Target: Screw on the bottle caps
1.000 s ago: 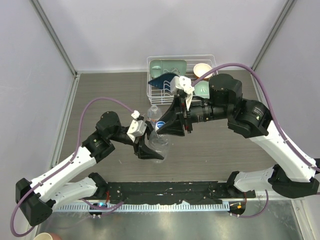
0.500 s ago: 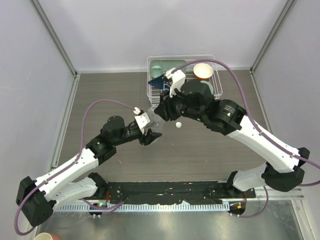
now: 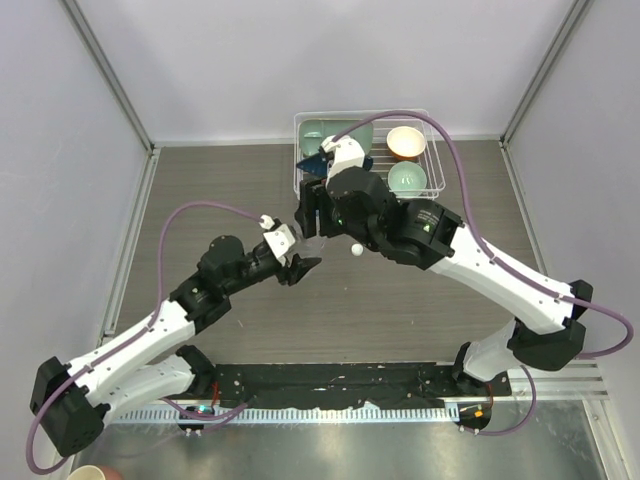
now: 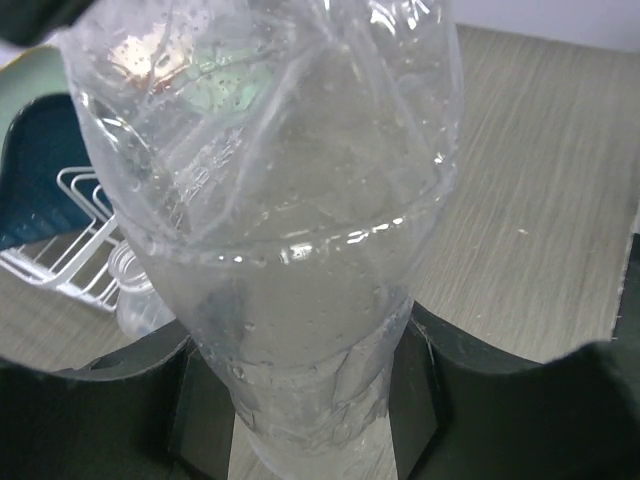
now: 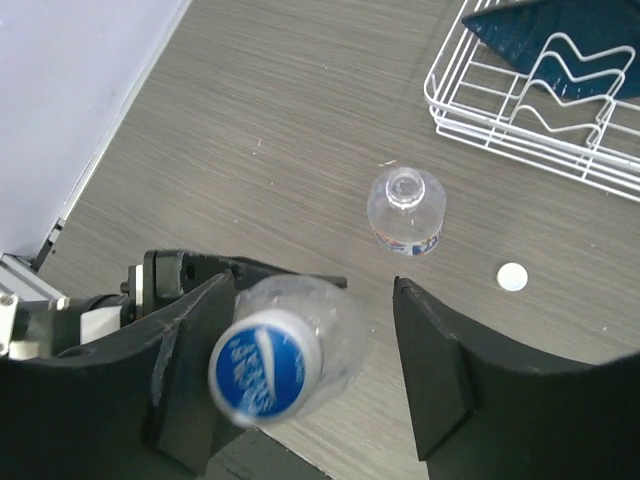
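Plainly, the left gripper (image 4: 310, 395) is clamped on the lower body of the unlabelled bottle (image 4: 300, 250), one dark finger on either side; the clear plastic is crumpled and dented above the grip, and the bottle is held clearly tilted above the table (image 5: 300, 120). From the right wrist camera, this bottle's top carries a round cap (image 5: 265, 365) printed in blue and white, sitting on the neck; whether it is screwed fully tight cannot be told from above. The right gripper (image 5: 312, 310) hangs over that capped top with its jaws released and standing apart; the cap lies nearer the left-hand finger in that view, with a clear gap to the other, and it looks as though neither finger presses on it, though the overlap on one side makes that uncertain.

The labelled bottle (image 5: 405, 212) stands upright on the table, well apart from the held one; its neck is open, with no cap on it, and its blue-and-white band shows low on its body. A loose white cap (image 5: 512, 276) lies flat on the wood just beside it, not touching. Beyond both sits a white wire dish rack (image 5: 520, 110) holding a dark blue piece (image 5: 560, 30) and, in the top view, a cream bowl (image 3: 405, 142) and a green bowl (image 3: 407, 178).
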Tool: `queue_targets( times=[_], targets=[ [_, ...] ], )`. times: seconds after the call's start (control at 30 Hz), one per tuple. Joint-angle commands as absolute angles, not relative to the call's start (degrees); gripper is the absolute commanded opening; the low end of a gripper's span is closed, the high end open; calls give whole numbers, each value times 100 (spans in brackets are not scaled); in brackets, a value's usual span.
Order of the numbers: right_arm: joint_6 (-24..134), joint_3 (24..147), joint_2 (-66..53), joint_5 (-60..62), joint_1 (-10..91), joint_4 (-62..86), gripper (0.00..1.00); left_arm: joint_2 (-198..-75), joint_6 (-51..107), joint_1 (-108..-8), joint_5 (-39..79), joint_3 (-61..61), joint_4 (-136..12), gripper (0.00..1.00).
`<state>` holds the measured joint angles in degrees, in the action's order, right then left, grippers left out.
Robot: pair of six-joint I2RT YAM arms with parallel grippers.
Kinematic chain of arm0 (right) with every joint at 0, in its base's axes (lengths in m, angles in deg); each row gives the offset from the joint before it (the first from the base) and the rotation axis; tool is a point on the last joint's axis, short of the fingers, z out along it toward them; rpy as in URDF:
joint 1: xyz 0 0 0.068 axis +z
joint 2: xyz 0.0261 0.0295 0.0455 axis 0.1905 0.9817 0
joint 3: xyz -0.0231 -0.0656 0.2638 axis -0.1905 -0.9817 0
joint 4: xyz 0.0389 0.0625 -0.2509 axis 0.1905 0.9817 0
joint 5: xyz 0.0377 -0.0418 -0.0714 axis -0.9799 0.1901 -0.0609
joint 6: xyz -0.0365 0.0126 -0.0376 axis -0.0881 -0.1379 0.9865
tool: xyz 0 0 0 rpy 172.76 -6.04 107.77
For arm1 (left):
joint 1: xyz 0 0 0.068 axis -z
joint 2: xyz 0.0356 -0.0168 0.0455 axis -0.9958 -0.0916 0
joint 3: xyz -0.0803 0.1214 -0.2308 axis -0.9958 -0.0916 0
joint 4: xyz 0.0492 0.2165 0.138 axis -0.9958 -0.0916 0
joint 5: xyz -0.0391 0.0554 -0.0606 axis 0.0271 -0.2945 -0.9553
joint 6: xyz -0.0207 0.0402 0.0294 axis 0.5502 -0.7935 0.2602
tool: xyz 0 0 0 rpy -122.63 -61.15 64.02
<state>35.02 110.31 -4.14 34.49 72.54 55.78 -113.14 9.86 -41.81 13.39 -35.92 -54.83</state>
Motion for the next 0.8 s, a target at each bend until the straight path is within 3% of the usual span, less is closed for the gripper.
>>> queue_targets(
  times=[0.0, 0.1, 0.2, 0.23, 0.27, 0.47, 0.63, 0.77],
  targets=[
    [4105, 11648, -263, 3758, 7207, 6100, 71, -10893, 1036, -4142, 412, -3372, -4294, 0],
    [4641, 12105, -386, 2759, 7092, 6162, 78, -10893, 1186, -4176, 62, -3337, -4514, 0],
    [5160, 12519, -491, 1187, 7092, 6608, 98, -10910, 1502, -4238, -203, -3311, -4813, 0],
    [5257, 12572, -544, 957, 7092, 6707, 99, -10919, 1590, -4256, -308, -3311, -4875, 0],
    [5536, 12537, -606, 276, 7092, 6786, 100, -10919, 1773, -4265, -431, -3302, -4901, 0],
    [6389, 12247, -1230, -1055, 7092, 7068, 100, -11147, 2056, -4291, -2169, -3057, -5522, 0],
    [6725, 12045, -1625, -1155, 7092, 6857, 99, -11270, 2092, -4273, -3305, -2678, -6088, 0],
    [6883, 12089, -1574, -1409, 7092, 6769, 90, -11350, 2065, -4239, -3815, -2599, -6185, 0]
  ],
)
